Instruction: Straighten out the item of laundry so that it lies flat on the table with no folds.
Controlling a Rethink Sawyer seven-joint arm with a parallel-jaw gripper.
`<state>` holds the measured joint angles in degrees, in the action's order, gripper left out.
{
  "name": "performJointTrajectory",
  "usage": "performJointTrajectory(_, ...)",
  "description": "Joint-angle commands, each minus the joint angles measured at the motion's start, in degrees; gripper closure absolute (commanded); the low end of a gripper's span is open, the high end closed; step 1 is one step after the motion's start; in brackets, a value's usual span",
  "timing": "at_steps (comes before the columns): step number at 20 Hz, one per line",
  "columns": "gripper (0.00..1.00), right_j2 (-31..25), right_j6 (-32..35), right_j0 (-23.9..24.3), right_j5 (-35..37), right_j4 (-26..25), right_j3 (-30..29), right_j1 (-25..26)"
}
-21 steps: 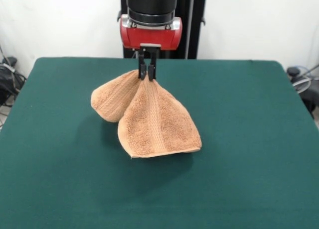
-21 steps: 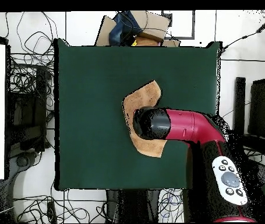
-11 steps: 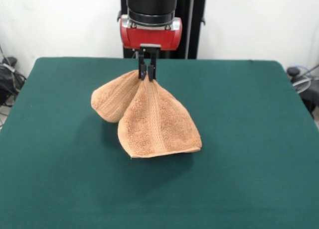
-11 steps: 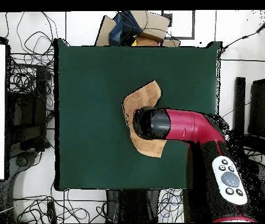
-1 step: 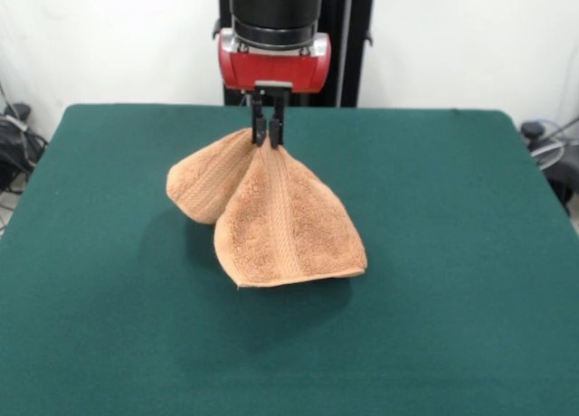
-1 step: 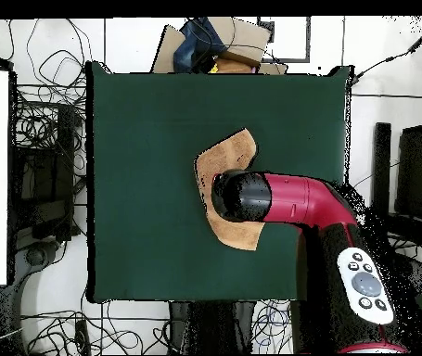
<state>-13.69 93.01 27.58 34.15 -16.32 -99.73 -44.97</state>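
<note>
The hand [image 5: 267,137] pinches the towel [image 5: 280,226] at its peak, two folded lobes draping below it (lower edges hanging just above the surface [image 5: 452,253]).

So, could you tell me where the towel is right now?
The towel hangs pinched in the gripper near the middle of the table, its lower folds draping toward the green surface.

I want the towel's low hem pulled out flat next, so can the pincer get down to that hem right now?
Probably not yet. The pincer is shut on the towel at its peak, holding it up in a tent, so it would have to let go first. Nothing else on the table blocks the hem.
</note>
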Motion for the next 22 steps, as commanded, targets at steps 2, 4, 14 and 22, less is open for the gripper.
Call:
performJointTrajectory(2, 1.00, -3.2, 3.0, -0.9, -1.1, 0.2, -0.5, 0.9)
performJointTrajectory(4, 1.00, -3.0, 3.3, -1.0, -1.2, 0.2, -0.6, 0.8)
performJointTrajectory(14, 1.00, -2.2, 4.7, -1.5, -1.1, 0.9, -0.5, 0.9)
performJointTrajectory(22, 1.00, 0.0, 7.5, -2.4, -0.3, 1.4, 1.5, 2.2)
